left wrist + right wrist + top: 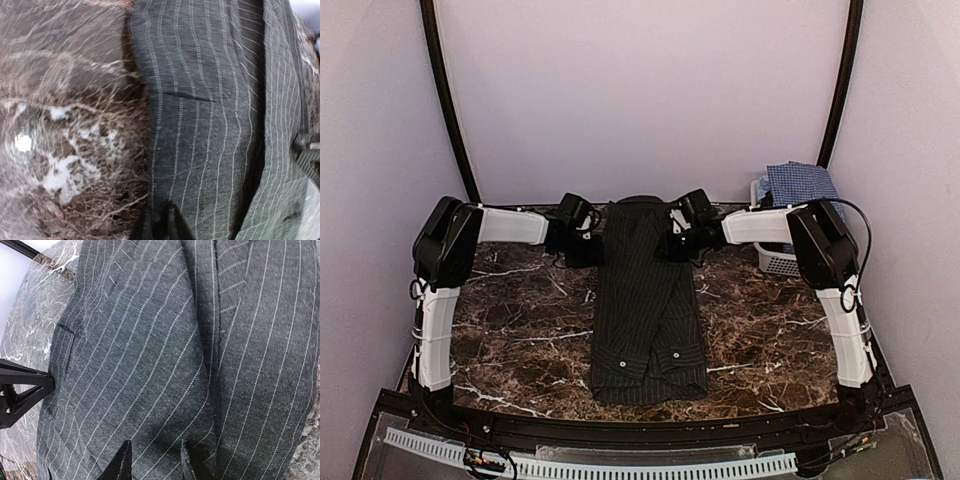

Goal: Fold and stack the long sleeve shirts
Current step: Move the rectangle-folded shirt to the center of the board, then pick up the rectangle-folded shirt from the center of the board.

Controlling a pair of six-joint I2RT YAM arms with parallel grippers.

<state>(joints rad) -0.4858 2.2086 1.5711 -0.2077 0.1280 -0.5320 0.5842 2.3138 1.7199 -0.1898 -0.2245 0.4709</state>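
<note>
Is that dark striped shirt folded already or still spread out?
Partly folded: the black pinstriped shirt lies as a long narrow strip, sides and sleeves turned in, cuffs at its near end; not yet folded crosswise.

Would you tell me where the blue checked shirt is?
Overhead view: the blue checked shirt is heaped in the white basket at the far right, behind the right arm.

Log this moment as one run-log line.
black pinstriped shirt: folded into narrow strip | checked shirt: on white basket | left gripper: at shirt's far-left edge, grip unclear | right gripper: jaws apart over middle of shirt's far part
</note>
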